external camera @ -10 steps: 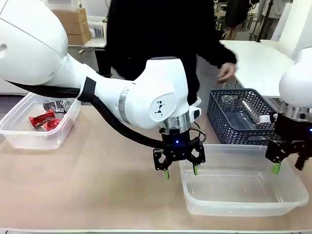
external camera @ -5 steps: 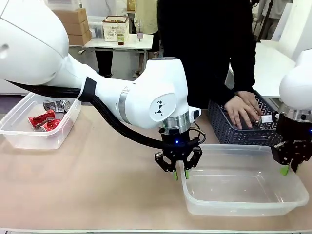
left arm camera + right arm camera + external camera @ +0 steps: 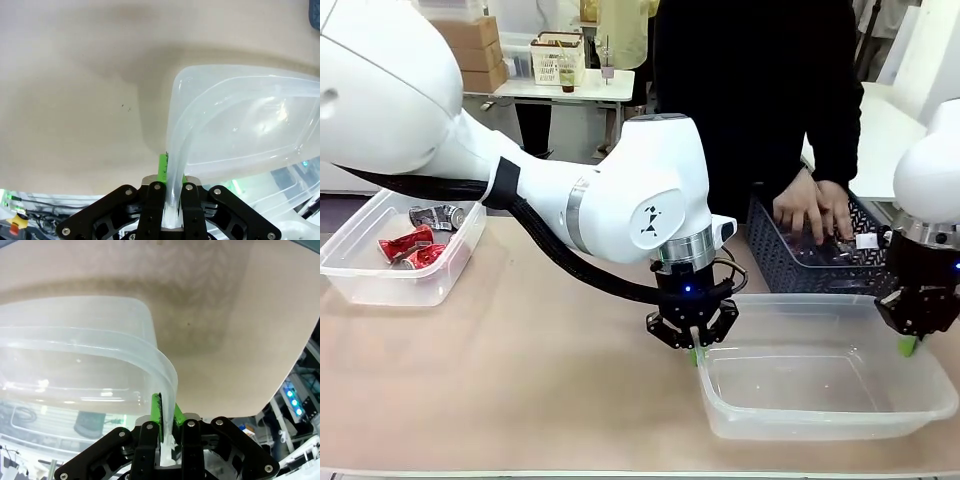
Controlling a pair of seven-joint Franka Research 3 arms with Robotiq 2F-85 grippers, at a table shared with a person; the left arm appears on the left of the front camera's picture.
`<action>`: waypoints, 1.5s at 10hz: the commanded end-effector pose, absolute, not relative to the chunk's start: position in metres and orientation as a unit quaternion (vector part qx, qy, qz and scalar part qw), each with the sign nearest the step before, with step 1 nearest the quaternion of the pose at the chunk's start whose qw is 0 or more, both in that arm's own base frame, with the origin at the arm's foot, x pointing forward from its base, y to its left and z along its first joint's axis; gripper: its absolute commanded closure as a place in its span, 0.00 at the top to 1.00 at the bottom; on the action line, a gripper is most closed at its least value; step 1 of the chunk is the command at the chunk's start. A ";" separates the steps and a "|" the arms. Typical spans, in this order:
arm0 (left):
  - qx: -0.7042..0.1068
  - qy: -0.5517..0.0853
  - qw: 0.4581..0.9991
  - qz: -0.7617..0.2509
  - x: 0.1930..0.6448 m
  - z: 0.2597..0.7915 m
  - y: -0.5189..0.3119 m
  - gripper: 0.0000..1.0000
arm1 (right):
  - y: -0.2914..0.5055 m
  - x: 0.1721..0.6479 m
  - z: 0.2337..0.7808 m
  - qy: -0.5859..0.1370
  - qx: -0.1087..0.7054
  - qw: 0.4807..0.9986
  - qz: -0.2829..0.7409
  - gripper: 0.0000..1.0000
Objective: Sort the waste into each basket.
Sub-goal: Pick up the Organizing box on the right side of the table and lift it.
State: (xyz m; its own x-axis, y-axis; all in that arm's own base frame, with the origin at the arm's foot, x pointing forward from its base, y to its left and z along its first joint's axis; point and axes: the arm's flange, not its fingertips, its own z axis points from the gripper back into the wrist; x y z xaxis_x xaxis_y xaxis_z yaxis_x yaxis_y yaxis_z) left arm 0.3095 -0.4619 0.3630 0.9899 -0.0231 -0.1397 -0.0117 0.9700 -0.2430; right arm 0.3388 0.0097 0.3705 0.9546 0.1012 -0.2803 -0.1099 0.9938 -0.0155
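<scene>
Two clear plastic rectangular tubs sit on the beige table. The left tub, at nine o'clock in the front view, holds three dented metal cans, red and silver. The empty tub, see-through with a rolled rim, lies at four o'clock. One dark blue lattice-sided plastic basket stands at two o'clock, with the person's two hands in it. A second ago both pincers hung spread at the empty tub's ends and one hand was in the air. Now the left gripper is clamped tight on its nine-o'clock rim and the right gripper on its three-o'clock rim, the wall pinched between green pads.
</scene>
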 end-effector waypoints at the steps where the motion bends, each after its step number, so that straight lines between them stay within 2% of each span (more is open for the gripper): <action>1: -0.112 0.066 0.991 0.003 0.308 0.370 -0.442 0.00 | 0.009 0.283 0.349 0.130 -0.039 0.989 0.051 0.00; 4: -0.124 0.059 0.991 0.004 0.293 0.407 -0.405 0.00 | 0.029 0.274 0.403 0.140 -0.045 0.988 0.043 0.00; 8: -0.119 -0.011 0.989 0.085 0.267 0.475 -0.319 0.00 | 0.111 0.286 0.488 0.143 -0.001 0.987 0.080 0.00; 12: -0.095 -0.044 0.985 0.135 0.269 0.515 -0.219 0.00 | 0.220 0.330 0.503 0.165 0.022 0.985 0.036 0.00; 15: -0.107 0.000 0.985 0.138 0.299 0.519 -0.162 0.00 | 0.256 0.355 0.507 0.180 0.043 0.982 0.033 0.00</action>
State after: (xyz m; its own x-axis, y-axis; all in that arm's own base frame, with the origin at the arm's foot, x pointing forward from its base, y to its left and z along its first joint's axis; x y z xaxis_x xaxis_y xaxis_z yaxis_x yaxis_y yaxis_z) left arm 0.2795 -0.1857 0.5181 0.9684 0.2485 -0.0204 -0.2472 0.9464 -0.2078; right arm 0.3531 0.2657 0.5017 0.9456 0.1212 -0.3021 -0.0862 0.9882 0.1266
